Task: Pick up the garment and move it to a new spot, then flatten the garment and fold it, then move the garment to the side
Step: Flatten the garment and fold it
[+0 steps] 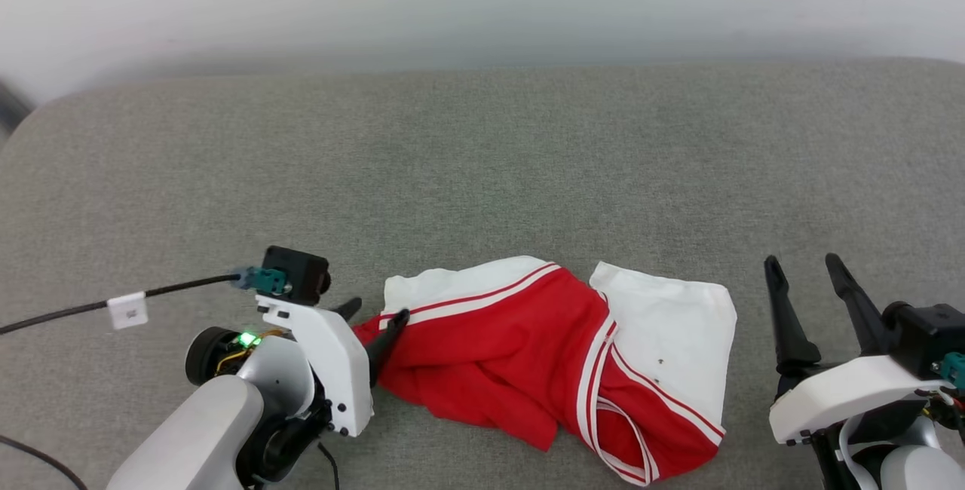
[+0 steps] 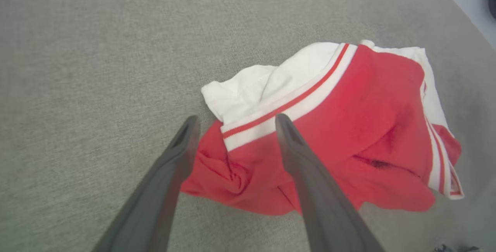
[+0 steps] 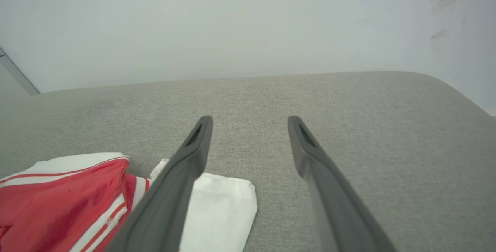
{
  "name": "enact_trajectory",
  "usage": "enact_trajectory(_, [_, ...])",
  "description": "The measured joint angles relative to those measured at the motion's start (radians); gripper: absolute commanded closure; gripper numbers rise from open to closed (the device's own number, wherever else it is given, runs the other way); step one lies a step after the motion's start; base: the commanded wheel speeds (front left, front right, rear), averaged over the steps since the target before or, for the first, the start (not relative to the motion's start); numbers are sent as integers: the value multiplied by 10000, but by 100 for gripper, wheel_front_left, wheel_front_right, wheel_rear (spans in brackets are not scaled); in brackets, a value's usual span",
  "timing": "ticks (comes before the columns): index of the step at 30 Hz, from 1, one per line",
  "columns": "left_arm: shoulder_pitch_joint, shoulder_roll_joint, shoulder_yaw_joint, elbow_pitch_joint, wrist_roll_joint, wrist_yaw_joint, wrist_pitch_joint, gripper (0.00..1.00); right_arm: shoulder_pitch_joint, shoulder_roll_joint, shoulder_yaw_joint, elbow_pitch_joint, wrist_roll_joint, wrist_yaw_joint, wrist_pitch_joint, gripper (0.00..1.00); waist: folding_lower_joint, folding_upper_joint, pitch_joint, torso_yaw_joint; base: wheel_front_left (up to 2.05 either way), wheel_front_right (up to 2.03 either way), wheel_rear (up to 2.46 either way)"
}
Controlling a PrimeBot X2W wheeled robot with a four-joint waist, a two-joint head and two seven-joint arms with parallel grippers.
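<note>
The garment [image 1: 528,354] lies crumpled on the grey cushion near its front edge: red body, white sleeves, red-and-white stripe trim. My left gripper [image 1: 377,312] is open at the garment's left end. In the left wrist view, the left gripper [image 2: 236,120] straddles the red edge and white striped trim of the garment [image 2: 368,128], one finger over the cloth and the other beside it. My right gripper [image 1: 801,262] stands open just right of the white sleeve, apart from it. The right wrist view has the right gripper [image 3: 250,120] empty, with the garment [image 3: 69,201] at lower left.
The grey fabric surface [image 1: 482,173] stretches wide behind the garment, with rounded far corners and a white wall [image 1: 482,0] beyond. A black cable with a white tag [image 1: 127,309] runs to my left wrist.
</note>
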Motion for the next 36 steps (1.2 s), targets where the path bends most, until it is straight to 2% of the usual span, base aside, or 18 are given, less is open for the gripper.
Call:
enact_trajectory(4, [-260,90,-341,359,-347,-293,1197,0,-58,0,125,79,48,0,-46,0,0,0,202,-145,0,0,0])
enact_trajectory(11, [-918,123,-685,915,-591,-825,2291,0,-275,2,219,274,123,0,-176,0,1,0,677,-476,0,0,0])
enact_trajectory(12, [-944,77,-734,911,-709,-911,2458,33,-283,0,198,301,125,0,-228,0,0,0,743,-516,0,0,0])
enact_trajectory(13, [-995,50,-761,886,-755,-968,2533,58,-290,-2,188,332,132,0,-236,0,1,0,806,-550,0,0,0])
enact_trajectory(15, [-1145,82,-773,807,-686,-1032,2550,100,-374,-2,178,393,178,0,-282,0,1,0,915,-600,0,0,0])
enact_trajectory(18, [-1298,105,-708,640,-397,-1057,2084,100,-432,0,142,454,196,0,-351,0,1,0,1007,-600,0,0,0])
enact_trajectory(24, [-1424,228,-190,33,165,-598,606,100,-468,0,-17,533,117,0,-387,0,1,0,956,-307,0,0,0])
enact_trajectory(25, [-1321,305,113,-251,242,-330,98,100,-472,0,-46,529,92,0,-378,0,0,0,909,-173,0,0,0])
enact_trajectory(26, [-1321,305,113,-251,242,-330,98,100,-472,0,-46,529,92,0,-378,0,0,0,909,-173,0,0,0])
enact_trajectory(27, [-918,345,468,-499,161,48,-330,100,-467,-2,-88,510,67,0,-337,0,1,0,847,-40,0,0,0])
enact_trajectory(29, [-273,405,821,-656,-79,460,-683,100,-460,-2,-107,454,40,0,-305,0,1,0,802,78,0,0,0])
enact_trajectory(30, [-273,405,821,-656,-79,460,-683,100,-460,-2,-107,454,40,0,-305,0,1,0,802,78,0,0,0])
enact_trajectory(31, [499,418,1212,-646,-479,815,-1011,100,-437,0,-130,405,36,0,-274,0,1,0,766,177,0,0,0])
enact_trajectory(32, [887,433,1338,-579,-625,972,-1122,100,-432,0,-136,382,35,0,-244,0,0,0,752,212,0,0,0])
enact_trajectory(36, [2237,222,1697,-232,-1248,1250,-1641,100,-414,0,-174,309,6,0,-159,0,0,0,709,318,0,0,0])
